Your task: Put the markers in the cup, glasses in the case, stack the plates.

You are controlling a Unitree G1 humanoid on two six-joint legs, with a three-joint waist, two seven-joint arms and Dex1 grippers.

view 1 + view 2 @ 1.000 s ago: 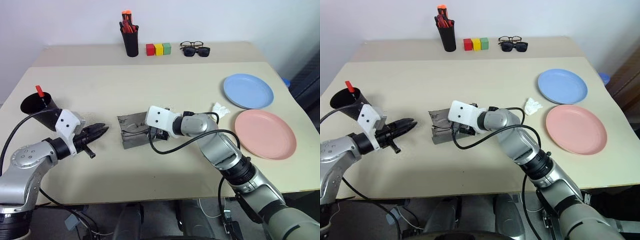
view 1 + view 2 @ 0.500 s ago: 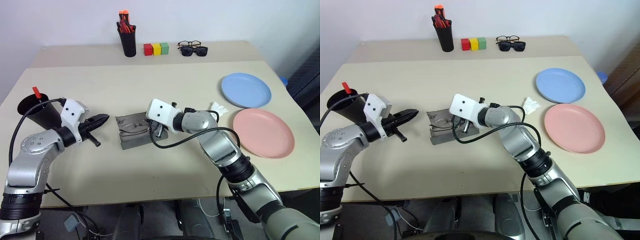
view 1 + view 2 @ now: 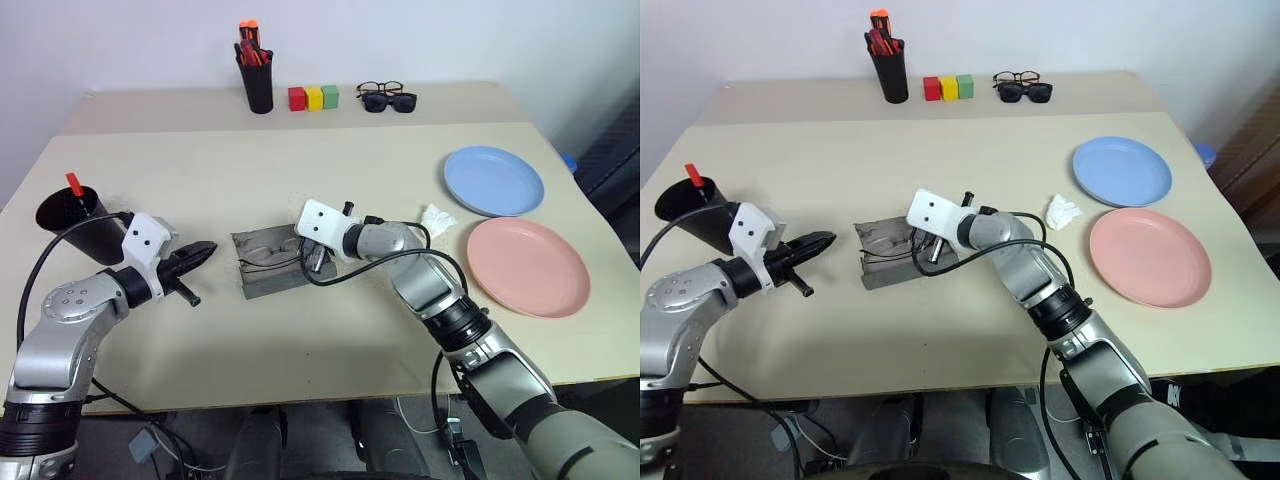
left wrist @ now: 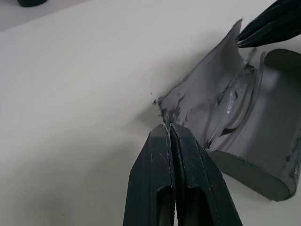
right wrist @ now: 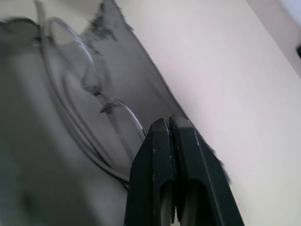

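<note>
Beige tabletop (image 3: 330, 170). Two round shallow plastic plates, side by side at right: one pink (image 3: 527, 267), one light blue (image 3: 494, 181). One grey felt case (image 3: 268, 264), flap open, mid-table; thin wire-rimmed glasses (image 4: 230, 101) lie inside. Right gripper (image 5: 170, 123) clenched, empty, over case. Left gripper (image 4: 169, 130) clenched, empty, beside case.

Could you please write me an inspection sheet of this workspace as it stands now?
Surface: beige table, mostly bare at the middle.
Job's things: grey case open, wire glasses lying on it; black cup holding a red-capped marker; blue plate and pink plate side by side, unstacked.
Clutter: pen holder, coloured blocks, two other pairs of glasses, crumpled white scrap.
Grippers: left gripper shut, empty, beside the case; right gripper shut at the case.
Cables: black cables along both arms.
Surroundings: white wall.
</note>
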